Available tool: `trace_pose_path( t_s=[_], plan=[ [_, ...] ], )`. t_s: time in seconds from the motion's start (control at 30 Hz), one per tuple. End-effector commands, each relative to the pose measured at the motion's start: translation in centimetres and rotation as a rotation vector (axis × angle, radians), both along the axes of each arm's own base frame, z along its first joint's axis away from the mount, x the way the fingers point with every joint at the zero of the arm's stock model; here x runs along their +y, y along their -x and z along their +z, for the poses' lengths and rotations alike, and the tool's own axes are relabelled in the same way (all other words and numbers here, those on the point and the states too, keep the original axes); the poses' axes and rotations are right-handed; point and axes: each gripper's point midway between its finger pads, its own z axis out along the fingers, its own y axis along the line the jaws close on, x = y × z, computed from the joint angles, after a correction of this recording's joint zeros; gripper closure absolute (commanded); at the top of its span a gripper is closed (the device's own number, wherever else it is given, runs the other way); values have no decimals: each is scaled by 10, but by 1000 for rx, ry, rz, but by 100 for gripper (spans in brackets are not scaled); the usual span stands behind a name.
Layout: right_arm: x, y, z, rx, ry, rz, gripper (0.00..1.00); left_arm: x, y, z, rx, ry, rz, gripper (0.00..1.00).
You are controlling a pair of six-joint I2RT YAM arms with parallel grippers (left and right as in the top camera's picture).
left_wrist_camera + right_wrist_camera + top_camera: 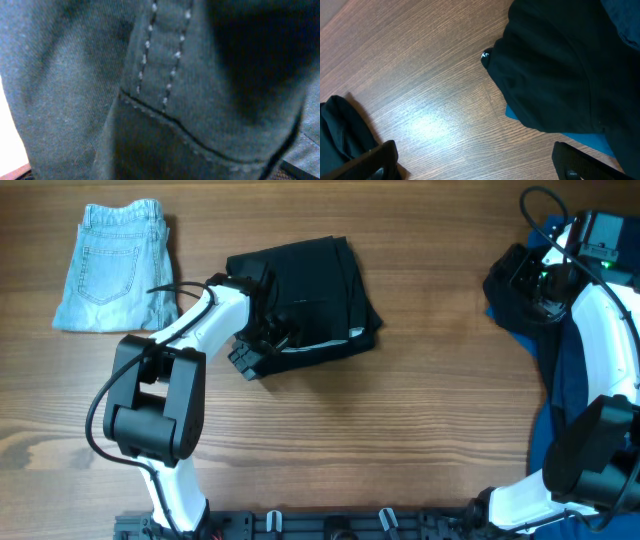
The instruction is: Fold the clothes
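Currently on table (420, 430):

1. Black shorts (320, 290): folded bundle, centre; pale waistband (330, 340) showing along its near edge.
2. Left gripper (258, 345): on the bundle's left end. Spread, not pinching; its wrist view shows dark seamed cloth between the fingers.
3. Denim shorts (110, 265): folded, far left, well apart.
4. Right gripper (475, 167): fingers spread wide, empty, over bare wood beside the dark pile (560, 65).

Step, as judged: finishing the black fold. Lift the left gripper straight up, snagging no layer. Smooth the bundle flat before the pile is touched.
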Motion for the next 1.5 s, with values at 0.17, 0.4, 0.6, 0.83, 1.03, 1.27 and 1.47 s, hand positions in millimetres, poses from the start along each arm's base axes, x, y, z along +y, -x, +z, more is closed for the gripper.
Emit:
trace_pose_path(
  t_s=[0.17,0.4,0.6,0.83,1.03,1.27,1.47],
  plan=[
    [-2,-1,1,-2,16,1,0,12,-16,34,-99,43,73,0],
    [-2,-1,1,-2,16,1,0,12,-21,34,-123,48,76,0],
    [-2,-1,1,-2,16,1,0,15,-12,12,-112,46,116,0],
    [-2,-1,1,-2,16,1,0,17,-8,-7,-123,47,169,39],
    [-2,-1,1,-2,16,1,0,19,-9,-7,-133,32,148,55],
    [-2,-1,1,-2,16,1,0,15,-28,-1,-275,49,-76,96],
    [-2,-1,1,-2,16,0,0,19,-84,56,-557,-54,-343,96]
  ],
)
